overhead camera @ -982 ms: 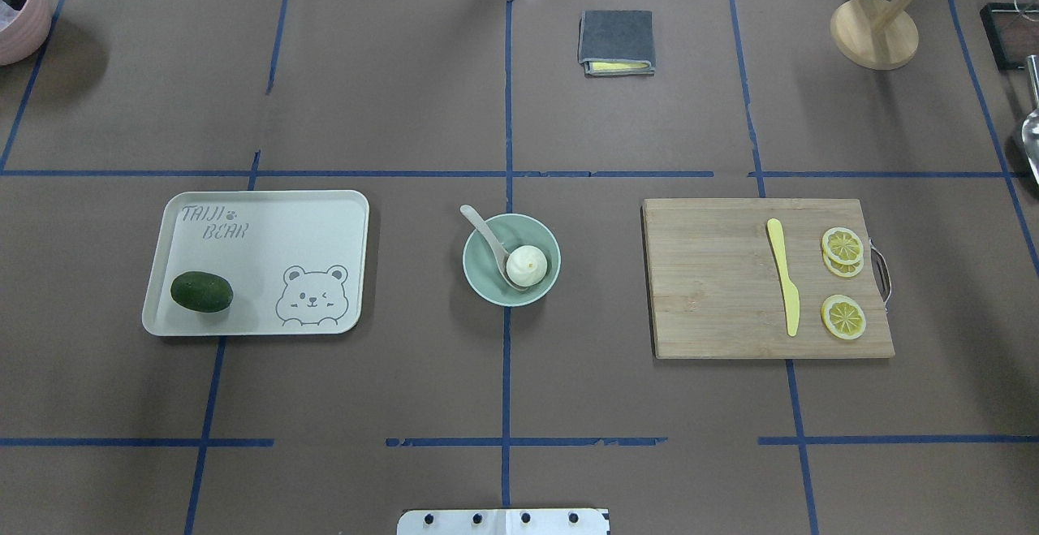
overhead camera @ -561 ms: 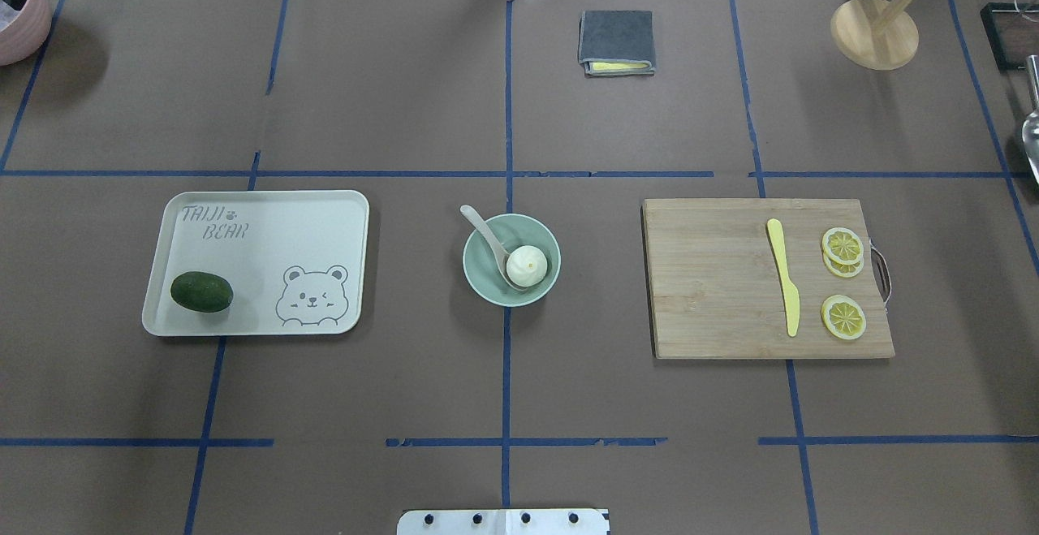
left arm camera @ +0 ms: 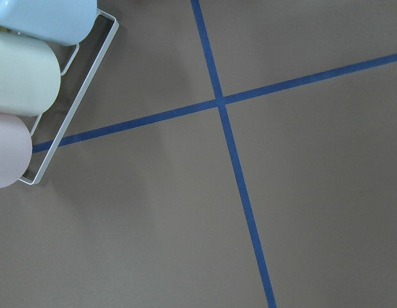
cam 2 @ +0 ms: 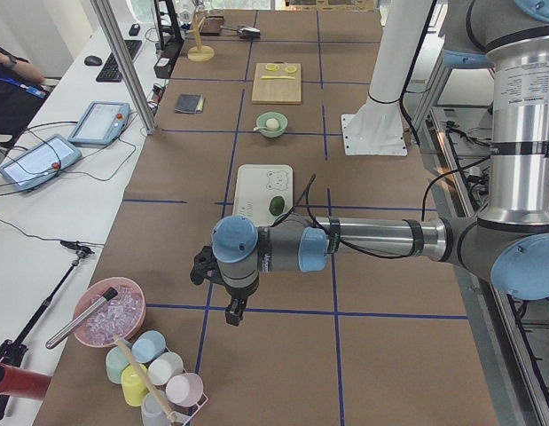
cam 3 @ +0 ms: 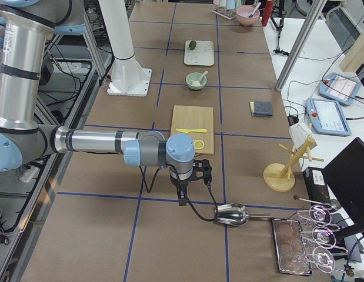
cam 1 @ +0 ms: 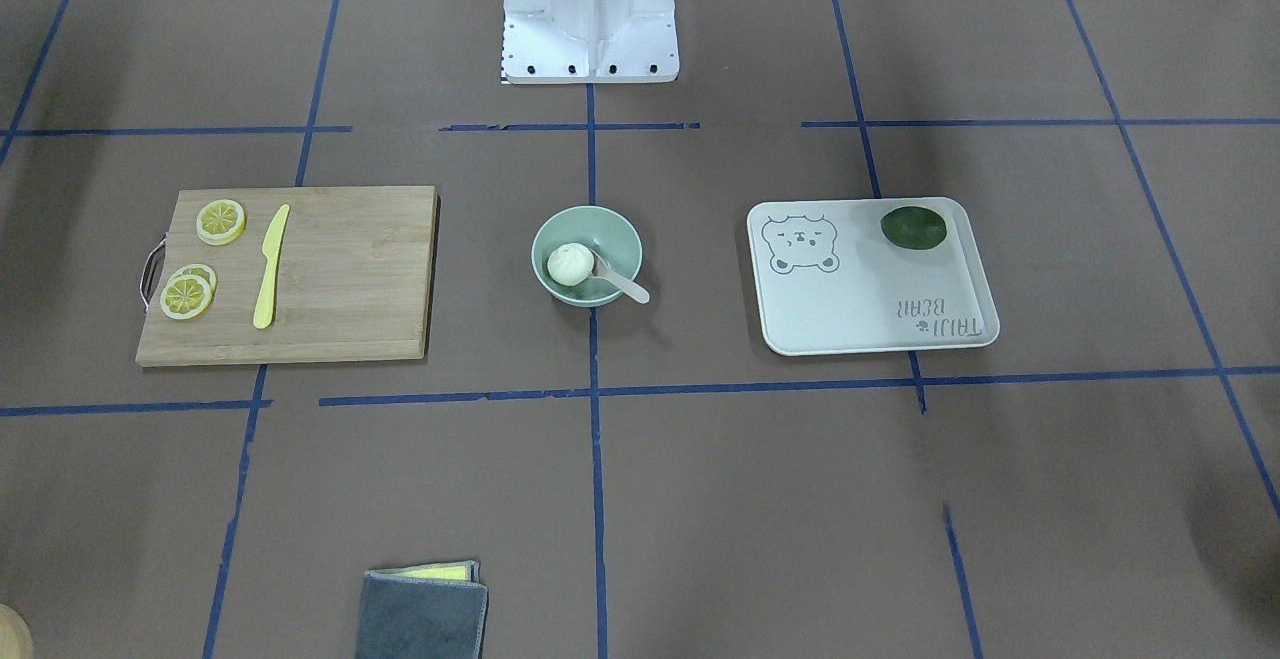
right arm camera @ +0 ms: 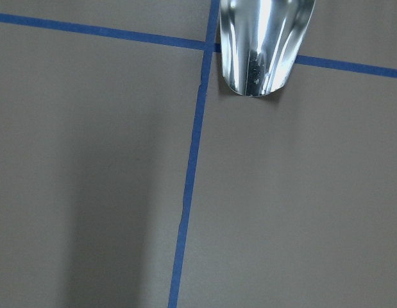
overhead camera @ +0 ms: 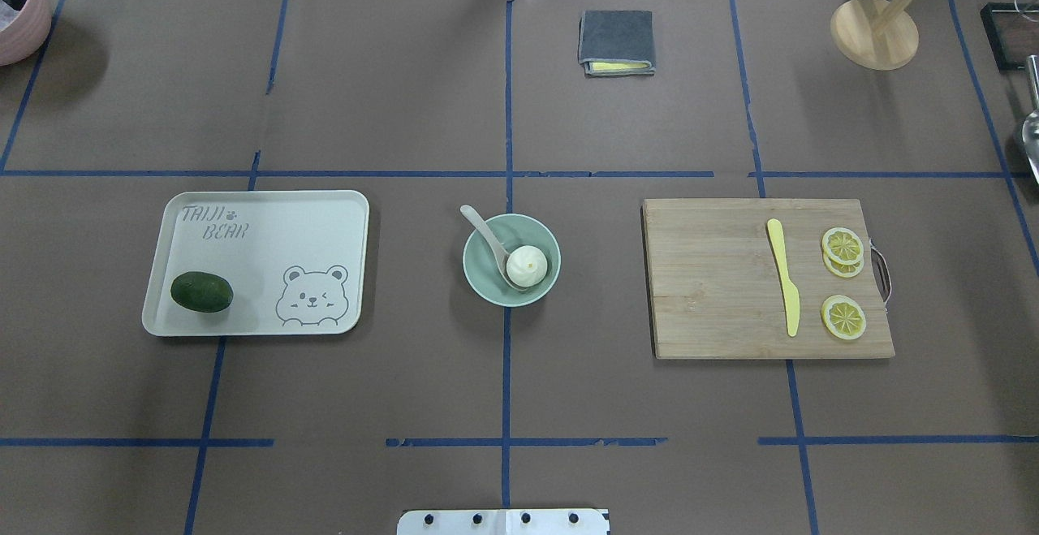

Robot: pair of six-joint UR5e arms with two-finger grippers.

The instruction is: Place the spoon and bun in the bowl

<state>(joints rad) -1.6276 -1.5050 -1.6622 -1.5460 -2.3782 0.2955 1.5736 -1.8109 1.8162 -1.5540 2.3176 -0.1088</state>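
The pale mint-green bowl stands at the table's middle. The white bun lies inside it. The off-white spoon has its scoop in the bowl beside the bun, and its handle leans over the far-left rim. In the front-facing view the bowl, bun and spoon stand the same way. My left gripper hangs over the table's far left end and my right gripper over the far right end. Both are far from the bowl, and I cannot tell whether they are open.
A tray with a dark green lime lies left of the bowl. A cutting board with a yellow knife and lemon slices lies right. A grey cloth, a wooden stand and a metal scoop lie farther off.
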